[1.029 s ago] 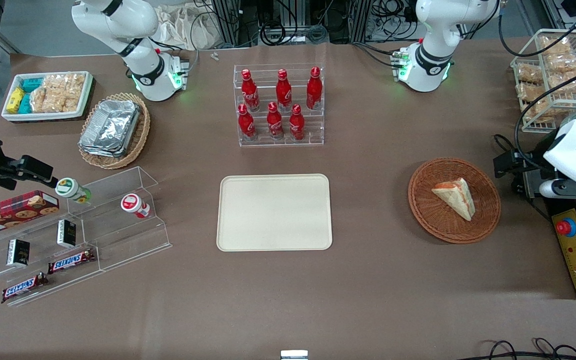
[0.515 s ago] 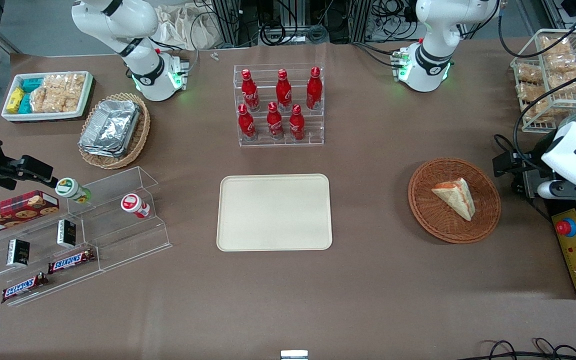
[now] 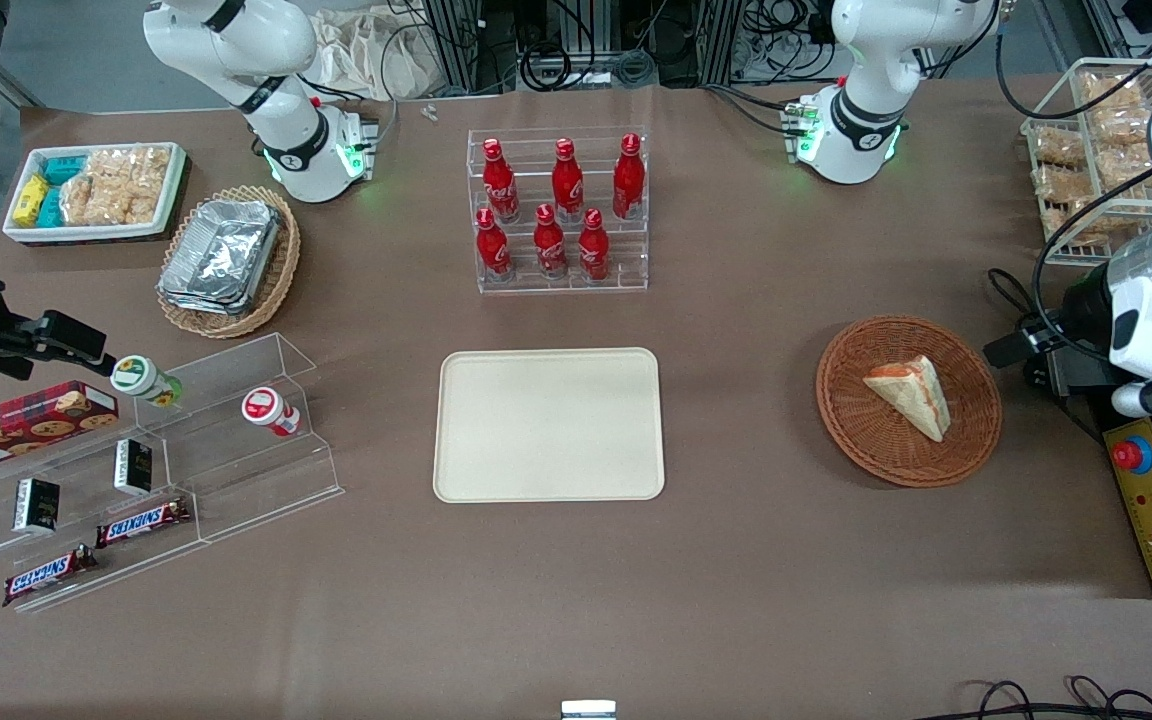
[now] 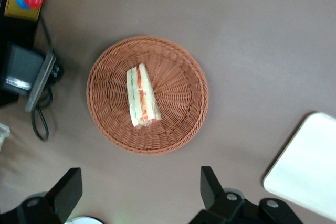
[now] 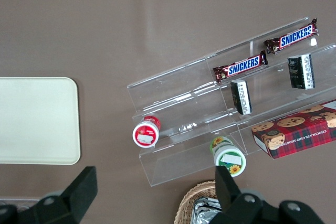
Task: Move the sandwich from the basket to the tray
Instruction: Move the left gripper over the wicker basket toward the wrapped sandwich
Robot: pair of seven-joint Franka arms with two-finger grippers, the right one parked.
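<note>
The sandwich (image 3: 910, 397) (image 4: 142, 95), a pale bread wedge with red and green filling, lies in the round reddish-brown wicker basket (image 3: 876, 450) (image 4: 178, 66). The cream-beige tray (image 3: 548, 424) (image 4: 310, 171) lies flat in the middle of the table with nothing on it. My left gripper (image 3: 1021, 345) (image 4: 139, 178) hangs high beside the basket, toward the working arm's end of the table. It is open, with only bare table between its fingers (image 4: 209, 182). It is apart from both basket and sandwich.
A yellow control box with a red stop button (image 3: 1133, 455) and cables sit at the table edge near the basket. A wire rack of snack packs (image 3: 1096, 150) stands farther from the front camera. A clear rack of red bottles (image 3: 558, 210) stands farther back than the tray.
The left arm's wrist has turned and shifted a little toward the working arm's end of the table. The sandwich, basket and tray have not moved.
</note>
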